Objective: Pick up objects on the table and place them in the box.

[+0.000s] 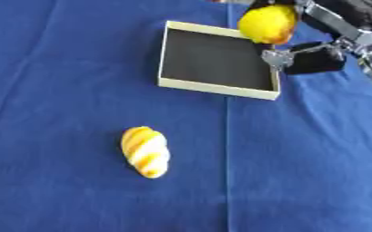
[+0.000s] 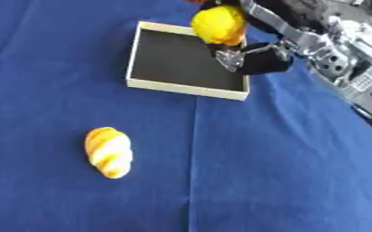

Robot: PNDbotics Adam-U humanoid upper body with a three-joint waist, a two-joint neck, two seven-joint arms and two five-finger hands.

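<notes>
Near item: one orange-and-cream striped, croissant-shaped bread piece [image 1: 145, 152] is lying alone on the cloth, left of centre, well apart from the box.
Box: one shallow rectangular box with cream walls and a black floor [image 1: 218, 91] is sitting farther back, holding nothing on its floor.
Held item: one round yellow lemon-like fruit [image 2: 218, 24] is hanging over the box's far right corner.
Right hand: one black and silver right hand [image 2: 249, 52] is reaching in from the upper right, fingers curling round the yellow fruit.
Surface: one blue cloth [image 1: 300, 172] with faint creases is covering the whole table.
</notes>
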